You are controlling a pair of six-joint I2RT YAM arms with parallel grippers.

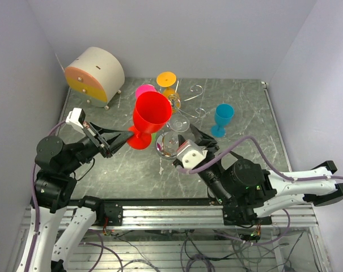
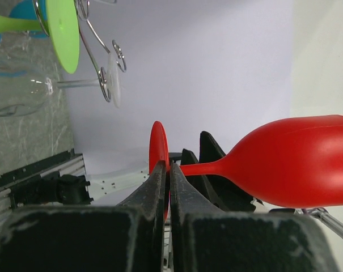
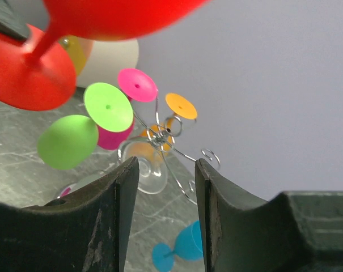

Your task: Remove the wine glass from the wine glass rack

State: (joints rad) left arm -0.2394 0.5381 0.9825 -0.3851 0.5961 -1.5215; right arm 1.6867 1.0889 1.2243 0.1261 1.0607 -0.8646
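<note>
My left gripper (image 1: 128,136) (image 2: 169,167) is shut on the round foot of a red wine glass (image 1: 151,112) (image 2: 296,164). The glass is held in the air upright, left of the wine glass rack (image 1: 185,110), apart from its hooks. The silver wire rack (image 3: 162,133) (image 2: 106,68) carries a green glass (image 3: 69,141), a pink one (image 3: 137,84), an orange one (image 1: 166,79) and a clear one (image 2: 75,85). My right gripper (image 1: 199,137) (image 3: 166,170) is open and empty, just near of the rack. The red glass (image 3: 29,68) hangs above and left of its fingers.
A blue glass (image 1: 222,119) (image 3: 182,246) stands on the grey marbled table (image 1: 245,147) to the right of the rack. A round cream and orange drawer box (image 1: 94,73) sits at the back left. White walls close in the table on three sides.
</note>
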